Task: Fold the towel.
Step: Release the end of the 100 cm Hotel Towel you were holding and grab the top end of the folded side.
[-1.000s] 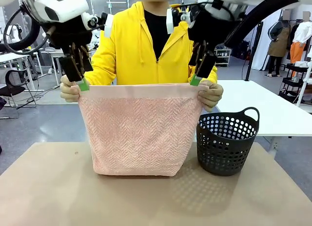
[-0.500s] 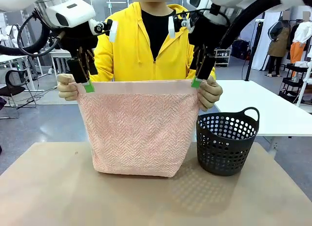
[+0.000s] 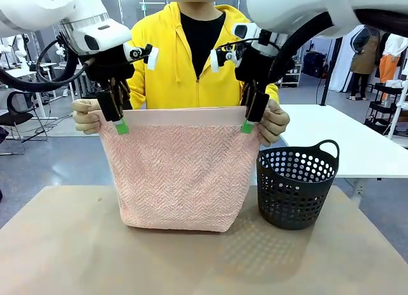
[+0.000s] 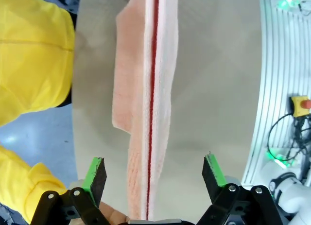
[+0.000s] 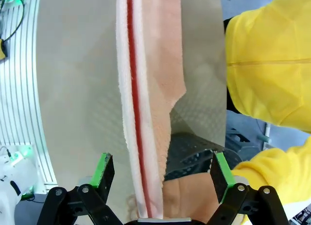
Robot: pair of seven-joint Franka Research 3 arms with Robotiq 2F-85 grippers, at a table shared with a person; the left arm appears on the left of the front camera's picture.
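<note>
Towel (image 3: 182, 174) is held up at its top corners by the person's hands (image 3: 86, 115), hung down to the table (image 3: 57, 244), just beside the black perforated basket (image 3: 296, 187). Its top hem is straddled by the left gripper (image 3: 121, 124) and the right gripper (image 3: 247, 124), both spread wide and neither clamped on it.

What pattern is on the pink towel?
The towel has a zigzag herringbone weave; front view shows it best.

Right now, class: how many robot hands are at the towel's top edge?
2. The left hand straddles the towel at its top hem near one corner; the right hand straddles it near the other. Both are open.
</note>
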